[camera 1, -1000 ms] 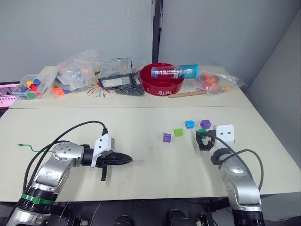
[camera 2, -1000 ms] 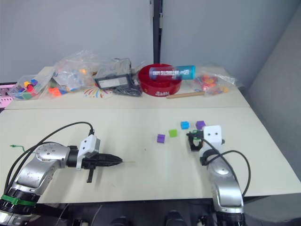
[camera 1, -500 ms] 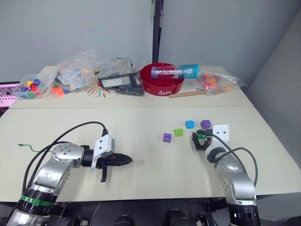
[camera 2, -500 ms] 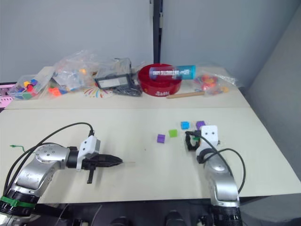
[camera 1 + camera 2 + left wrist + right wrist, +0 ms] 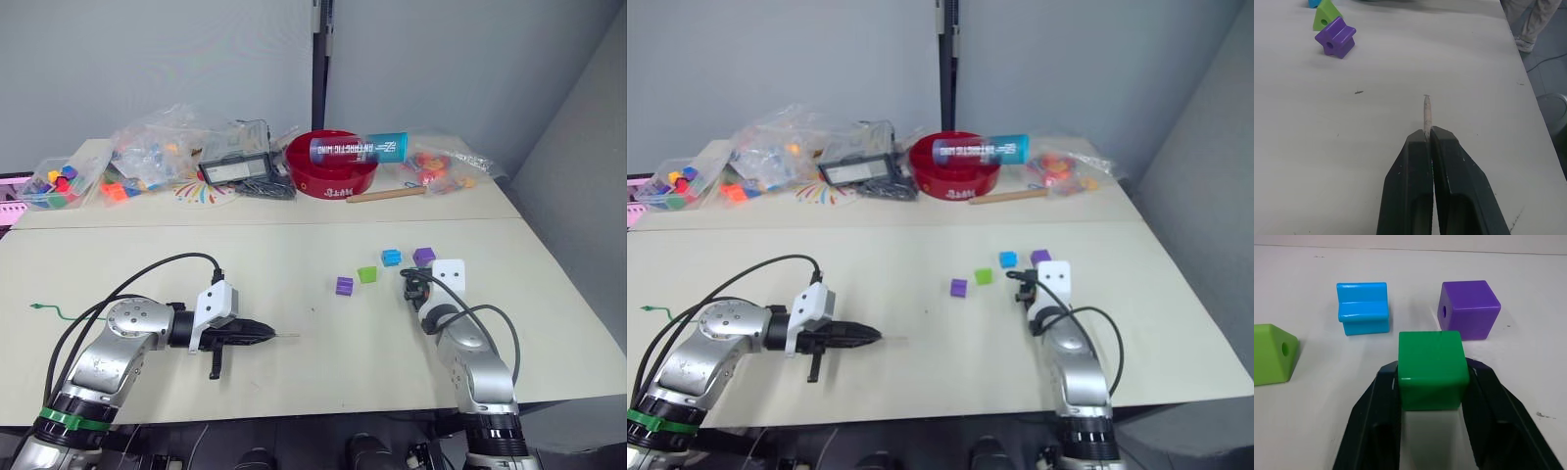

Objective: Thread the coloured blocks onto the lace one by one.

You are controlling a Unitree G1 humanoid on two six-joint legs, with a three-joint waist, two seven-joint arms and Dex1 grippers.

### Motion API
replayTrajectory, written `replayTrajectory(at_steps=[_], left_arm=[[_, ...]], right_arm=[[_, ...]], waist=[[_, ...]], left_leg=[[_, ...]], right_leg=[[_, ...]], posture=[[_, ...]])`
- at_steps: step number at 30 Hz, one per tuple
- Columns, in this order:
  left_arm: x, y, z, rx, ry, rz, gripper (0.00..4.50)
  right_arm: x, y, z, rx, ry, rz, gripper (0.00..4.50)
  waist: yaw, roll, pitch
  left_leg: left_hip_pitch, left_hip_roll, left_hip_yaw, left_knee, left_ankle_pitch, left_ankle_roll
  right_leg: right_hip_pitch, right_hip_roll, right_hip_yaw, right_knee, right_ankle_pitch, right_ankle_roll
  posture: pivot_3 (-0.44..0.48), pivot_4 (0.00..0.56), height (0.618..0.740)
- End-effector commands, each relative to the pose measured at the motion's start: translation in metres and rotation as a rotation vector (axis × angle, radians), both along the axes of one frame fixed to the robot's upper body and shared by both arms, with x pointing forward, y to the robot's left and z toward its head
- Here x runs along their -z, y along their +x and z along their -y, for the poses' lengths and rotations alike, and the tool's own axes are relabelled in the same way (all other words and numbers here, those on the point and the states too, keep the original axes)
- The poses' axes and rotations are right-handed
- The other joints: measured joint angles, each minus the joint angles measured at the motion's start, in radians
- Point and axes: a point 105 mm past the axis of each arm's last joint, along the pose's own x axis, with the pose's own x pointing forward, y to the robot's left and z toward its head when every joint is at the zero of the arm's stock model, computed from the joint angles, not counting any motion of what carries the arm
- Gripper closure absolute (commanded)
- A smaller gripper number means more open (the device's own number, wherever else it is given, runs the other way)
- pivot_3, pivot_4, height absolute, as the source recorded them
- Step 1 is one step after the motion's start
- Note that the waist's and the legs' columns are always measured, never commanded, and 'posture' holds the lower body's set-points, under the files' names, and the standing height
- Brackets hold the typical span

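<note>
The lace (image 5: 59, 311) carries no blocks yet: the left gripper (image 5: 1428, 139) is clamped on its pale tip (image 5: 1426, 113) above the table (image 5: 294, 372). The right gripper (image 5: 1431, 382) pinches the dark green block (image 5: 1432, 369); four others lie nearby, unthreaded.

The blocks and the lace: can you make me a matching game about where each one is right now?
Things:
1. dark green block
2. star-shaped purple block
3. lace tip
4. red bowl

Places:
A. at the back of the table, with a blue tube lying across it
B. pinched in the left claw
C. held in the right claw
D. lying free on the table beside the lime green block

Pairs: 1-C, 2-D, 3-B, 4-A
</note>
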Motion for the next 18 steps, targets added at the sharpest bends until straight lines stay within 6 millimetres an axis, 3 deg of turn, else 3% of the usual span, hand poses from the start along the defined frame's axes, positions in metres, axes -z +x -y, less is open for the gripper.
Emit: replayTrajectory(at_steps=[1,4,8,12,18], left_arm=[[-0.010,0.001,-0.001,0.003,-0.008,0.031,4.50],[-0.010,0.002,0.000,0.005,-0.011,0.033,4.50],[-0.013,0.005,0.002,0.009,-0.023,0.036,4.50],[-0.014,0.005,0.003,0.020,-0.026,0.032,4.50],[-0.015,0.002,0.001,0.051,-0.003,0.014,4.50]], right_arm=[[-0.021,-0.003,-0.006,-0.021,0.009,0.093,3.34],[-0.031,-0.020,-0.018,-0.064,0.023,0.130,3.34],[-0.038,-0.069,-0.058,-0.201,0.052,0.127,3.34],[-0.031,-0.119,-0.091,-0.301,0.094,0.032,3.34],[-0.001,-0.137,-0.094,-0.310,0.109,-0.119,3.34]], waist=[[0.000,0.000,0.000],[0.001,0.000,0.000],[0.002,0.000,0.000],[0.002,0.001,0.000],[0.004,0.000,0.000]], left_leg=[[0.000,0.000,0.000,0.000,0.000,0.000],[0.000,0.000,0.000,-0.001,0.000,0.000],[-0.001,0.000,-0.002,-0.001,0.000,0.000],[-0.002,0.000,-0.004,-0.001,0.000,0.000],[-0.001,0.001,-0.003,0.001,0.001,0.000]], right_leg=[[0.000,0.000,0.000,0.000,0.000,0.000],[-0.001,0.000,0.000,0.000,0.000,0.000],[-0.001,0.000,-0.001,0.000,0.000,0.000],[-0.001,0.000,-0.004,0.000,0.000,-0.001],[0.001,0.000,-0.005,-0.002,-0.002,-0.001]], posture=[[0.000,0.150,0.740],[0.000,0.150,0.740],[0.000,0.150,0.740],[0.000,0.150,0.740],[0.000,0.150,0.740]])
